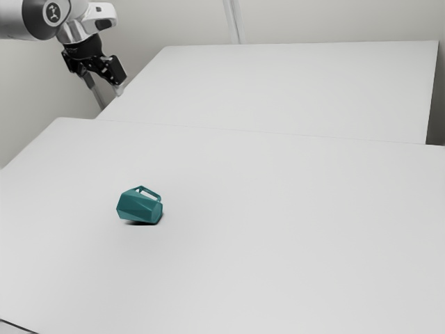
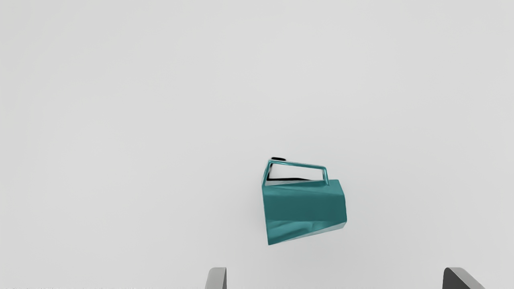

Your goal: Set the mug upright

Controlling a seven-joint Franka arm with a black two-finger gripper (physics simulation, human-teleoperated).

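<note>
Approach stage, in my judgement: teal mug [image 2: 303, 204] on its side, your gripper [image 2: 335, 277] well above it, spread wide — you should descend astride its body.

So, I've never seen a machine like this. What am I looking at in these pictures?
The machine is one robot arm ending in a two-fingered hand. The exterior view is taken from beside the arm, which comes in from that view's upper left. The wrist view is from a camera on the hand, looking toward the table; the shapes at its bottom edge are the fingers, standing apart. A teal mug lies on its side on the table, handle sticking out. The hand is open and holds nothing.
</note>
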